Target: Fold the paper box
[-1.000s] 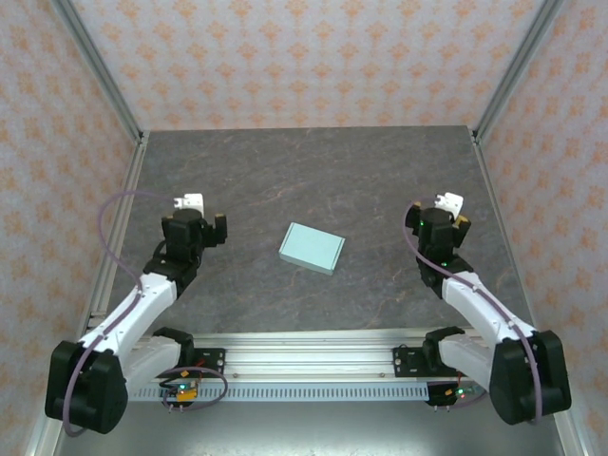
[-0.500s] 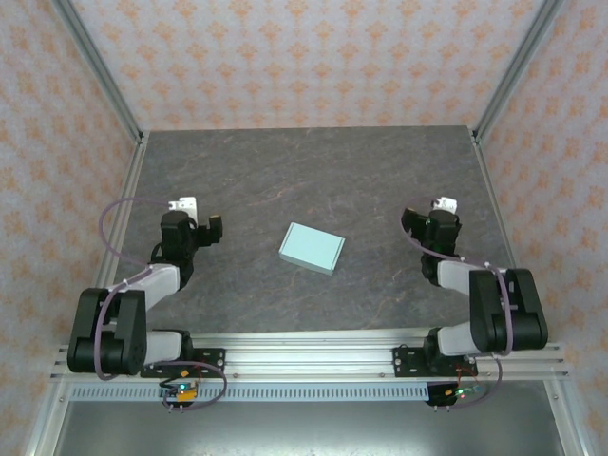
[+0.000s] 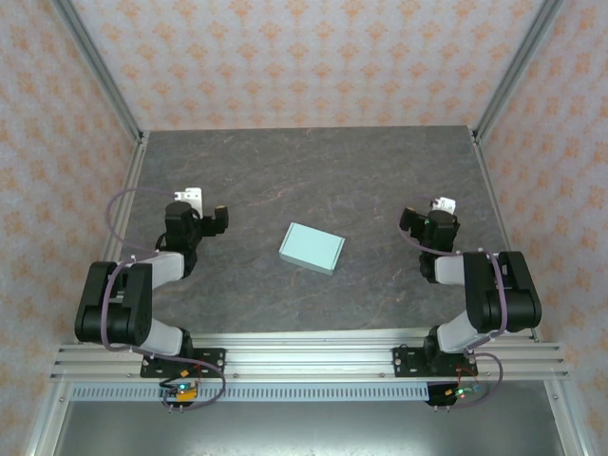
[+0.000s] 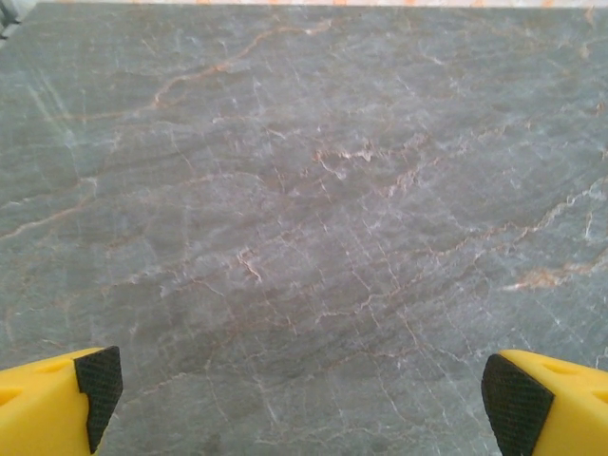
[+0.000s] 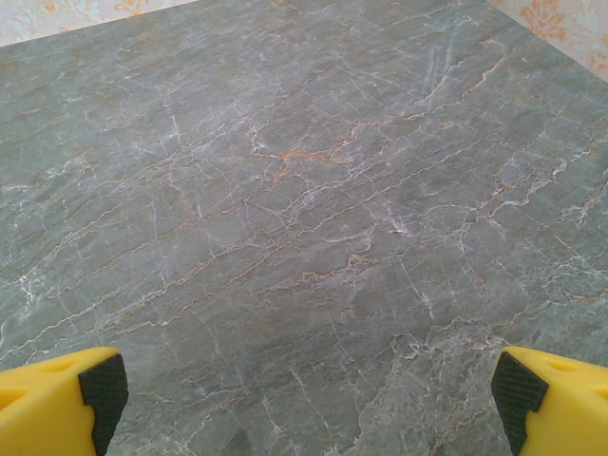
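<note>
Both released: left end effector, right end effector; paper box btwn, well apart.

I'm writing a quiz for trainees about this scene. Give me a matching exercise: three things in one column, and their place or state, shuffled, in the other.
Things:
1. pale mint-green flat paper box
2. left arm's yellow-fingered claw
3. right arm's yellow-fingered claw

Place or state:
A. open, to the right of the box
B. lying untouched in the middle of the dark grey veined table
C. open, to the left of the box

Pairs: 1-B, 2-C, 3-A
</note>
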`<state>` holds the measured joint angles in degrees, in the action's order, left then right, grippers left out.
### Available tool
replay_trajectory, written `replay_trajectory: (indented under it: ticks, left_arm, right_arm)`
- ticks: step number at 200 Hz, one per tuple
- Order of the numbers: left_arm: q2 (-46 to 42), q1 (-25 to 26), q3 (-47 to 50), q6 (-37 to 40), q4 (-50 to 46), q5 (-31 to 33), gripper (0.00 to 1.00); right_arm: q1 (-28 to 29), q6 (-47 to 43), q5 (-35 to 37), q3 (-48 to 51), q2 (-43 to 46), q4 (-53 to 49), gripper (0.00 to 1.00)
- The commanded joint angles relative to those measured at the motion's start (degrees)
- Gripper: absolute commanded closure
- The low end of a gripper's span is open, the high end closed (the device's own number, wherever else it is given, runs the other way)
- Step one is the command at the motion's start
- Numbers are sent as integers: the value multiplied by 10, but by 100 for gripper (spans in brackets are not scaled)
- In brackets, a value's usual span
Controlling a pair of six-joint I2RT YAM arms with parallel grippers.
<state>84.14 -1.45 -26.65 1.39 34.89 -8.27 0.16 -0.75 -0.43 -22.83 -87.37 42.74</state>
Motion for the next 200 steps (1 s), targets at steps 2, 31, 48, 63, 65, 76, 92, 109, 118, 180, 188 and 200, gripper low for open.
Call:
replay_trajectory:
  ticks: [2, 31, 48, 63, 65, 76, 92, 109, 118, 180, 188, 200]
  left_arm:
    - [35, 4, 48, -8, 159, 25, 0]
    - [13, 7, 24, -5, 70, 30, 0]
    - [15, 6, 27, -5, 80, 27, 0]
    - [16, 5, 26, -6, 84, 29, 0]
    - [17, 6, 28, -6, 86, 29, 0]
    - [16, 7, 27, -5, 83, 30, 0]
    - [16, 7, 27, -5, 87, 30, 0]
    - [17, 7, 28, -4, 89, 31, 0]
    - [17, 7, 27, -4, 86, 32, 0]
    - [18, 14, 25, -2, 83, 47, 0]
    - [18, 15, 25, -2, 83, 47, 0]
    - [18, 14, 25, -2, 83, 47, 0]
  right_arm:
    - [-3, -6, 5, -10, 3, 17, 1]
    - [-2, -6, 5, -10, 3, 16, 1]
    - [-2, -6, 4, -9, 4, 17, 1]
    - [-1, -7, 6, -9, 4, 18, 1]
    - [-1, -7, 6, -9, 4, 17, 1]
    - [-2, -7, 6, -8, 4, 19, 1]
    - [-1, -7, 6, -8, 5, 19, 1]
    - [-1, -7, 7, -8, 5, 18, 1]
    - [-1, -6, 6, -8, 5, 19, 1]
    - [1, -9, 10, -11, 4, 16, 1]
    - [1, -10, 10, -11, 4, 16, 1]
    - [1, -9, 10, -11, 3, 15, 1]
